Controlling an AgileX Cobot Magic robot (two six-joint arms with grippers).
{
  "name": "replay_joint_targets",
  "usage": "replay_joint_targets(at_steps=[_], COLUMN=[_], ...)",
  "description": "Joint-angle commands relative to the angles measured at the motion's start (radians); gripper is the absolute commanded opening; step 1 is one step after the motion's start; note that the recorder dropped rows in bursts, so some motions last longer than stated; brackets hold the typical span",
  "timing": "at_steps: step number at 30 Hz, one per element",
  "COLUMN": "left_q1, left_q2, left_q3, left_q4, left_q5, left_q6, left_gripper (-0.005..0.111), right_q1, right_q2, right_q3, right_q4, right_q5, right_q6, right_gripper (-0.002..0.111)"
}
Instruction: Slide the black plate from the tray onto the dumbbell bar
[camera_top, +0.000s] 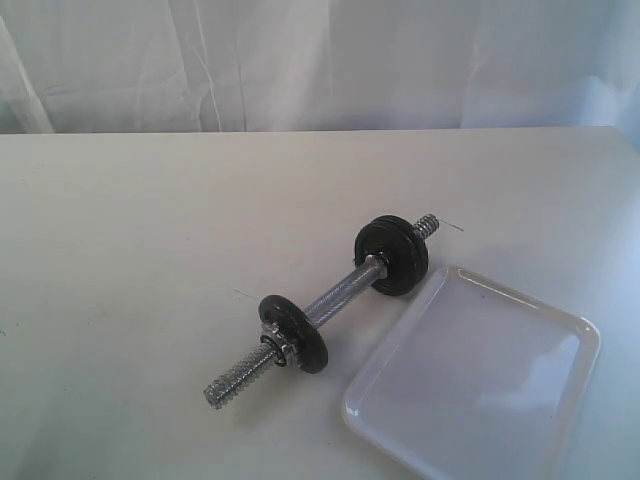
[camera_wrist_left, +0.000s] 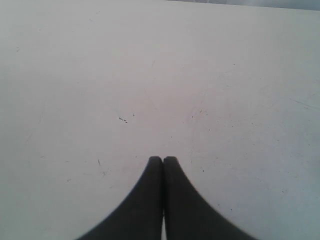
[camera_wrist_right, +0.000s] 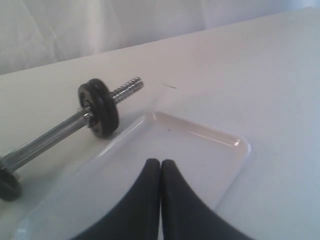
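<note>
The tray (camera_top: 480, 385) held no disc. The black plate (camera_top: 392, 255) apparently sat on the dumbbell bar (camera_top: 340, 298) beside the tray, so the left gripper (camera_wrist_left: 163, 159) and right gripper (camera_wrist_right: 160, 161) were pressed closed, empty.

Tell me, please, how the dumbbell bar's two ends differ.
The near end carries one disc; the far end seems to carry two stacked. A chrome collar sits outside the near end's disc; the far end shows none. The near end bares more thread than the far end. Both hold black discs.
</note>
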Motion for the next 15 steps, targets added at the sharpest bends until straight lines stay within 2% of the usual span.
replay_joint_targets(at_steps=[1, 8, 12, 15], left_q1=[-0.008, -0.008, -0.008, -0.008], left_q2=[-0.004, -0.004, -0.004, -0.004], left_q3=[0.003, 0.003, 0.003, 0.003], left_q4=[-0.006, -0.006, -0.006, -0.006], left_q5=[0.002, 0.002, 0.002, 0.002], left_q6=[-0.006, -0.006, -0.006, -0.006], left_gripper=[0.000, 0.000, 0.000, 0.000], right_q1=[-0.101, -0.137, -0.137, -0.137], right_q2=[-0.005, -0.005, -0.005, -0.005], right_q3=[0.004, 0.004, 0.004, 0.004], right_q4=[0.002, 0.004, 0.130, 0.130], right_q5=[-0.014, -0.014, -0.014, -0.014], right_q6=[0.004, 0.004, 0.004, 0.004], right_gripper=[0.000, 0.000, 0.000, 0.000])
